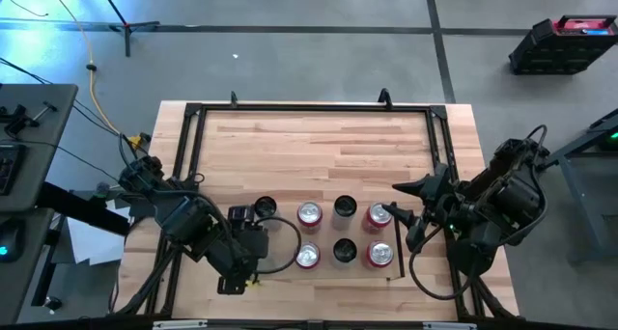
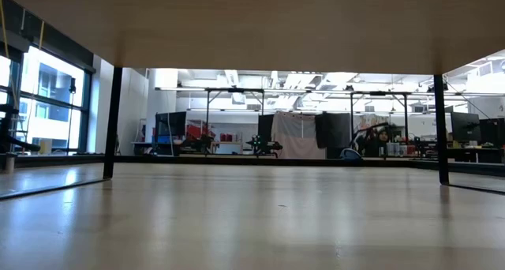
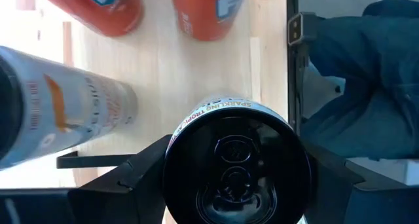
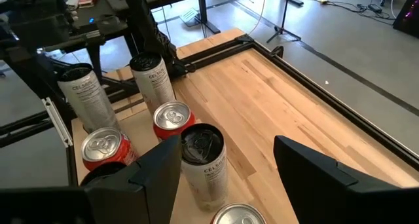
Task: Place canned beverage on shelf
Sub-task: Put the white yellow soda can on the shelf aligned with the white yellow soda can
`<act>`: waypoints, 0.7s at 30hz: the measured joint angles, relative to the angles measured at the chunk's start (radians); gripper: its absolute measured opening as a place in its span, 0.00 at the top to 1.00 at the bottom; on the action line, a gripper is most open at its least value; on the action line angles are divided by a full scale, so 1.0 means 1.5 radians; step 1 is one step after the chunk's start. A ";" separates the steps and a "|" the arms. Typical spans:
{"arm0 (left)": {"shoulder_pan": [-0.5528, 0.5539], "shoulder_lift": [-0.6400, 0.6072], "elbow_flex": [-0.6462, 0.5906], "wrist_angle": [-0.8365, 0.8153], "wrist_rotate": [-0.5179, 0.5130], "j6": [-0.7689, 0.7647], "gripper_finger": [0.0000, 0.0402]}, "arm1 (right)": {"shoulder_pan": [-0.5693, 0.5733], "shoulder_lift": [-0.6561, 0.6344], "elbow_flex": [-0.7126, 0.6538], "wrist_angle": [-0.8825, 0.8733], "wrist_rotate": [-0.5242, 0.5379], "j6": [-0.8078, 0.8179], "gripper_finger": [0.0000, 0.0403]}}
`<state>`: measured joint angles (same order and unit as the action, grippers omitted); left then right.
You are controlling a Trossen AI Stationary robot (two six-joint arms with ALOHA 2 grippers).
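On the tabletop the shelf lies near the front edge, and cans stand on it in two rows. In the high view the back row runs, from the left arm's side, a dark-topped can, a red can with a silver lid, a second dark-topped can and another red can; the front row has a red can, a dark-topped can and a red can. All the cans stand upright with their lids closed, so what is inside them cannot be seen. The left claw sits at the left end of the shelf, pinching the dark-topped can there: in the left wrist view that can fills the space between the two dark fingers, which press on its sides. Beyond it in that view lie a pale can with orange print and two red cans. The right claw hangs at the right end of the shelf, just beside the back-row red can, its fingers spread with nothing between them; the right wrist view shows the gap over bare wood, with a dark-topped pale can and a red can standing near it. The low view shows only the underside of a wooden surface, the tabletop below it and the room beyond.
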<state>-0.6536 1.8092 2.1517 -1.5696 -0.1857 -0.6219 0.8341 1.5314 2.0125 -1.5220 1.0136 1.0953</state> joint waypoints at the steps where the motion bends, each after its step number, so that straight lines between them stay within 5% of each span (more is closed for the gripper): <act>1: 0.000 0.001 0.000 0.000 -0.002 -0.001 0.39 | 0.000 0.000 0.000 0.001 0.000 0.002 0.43; 21: 0.023 0.007 0.000 0.015 -0.007 0.022 0.39 | 0.000 0.000 0.000 0.013 -0.004 0.003 0.43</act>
<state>-0.6185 1.8192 2.1517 -1.5475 -0.1967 -0.5884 0.8341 1.5314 2.0125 -1.5027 1.0080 1.0992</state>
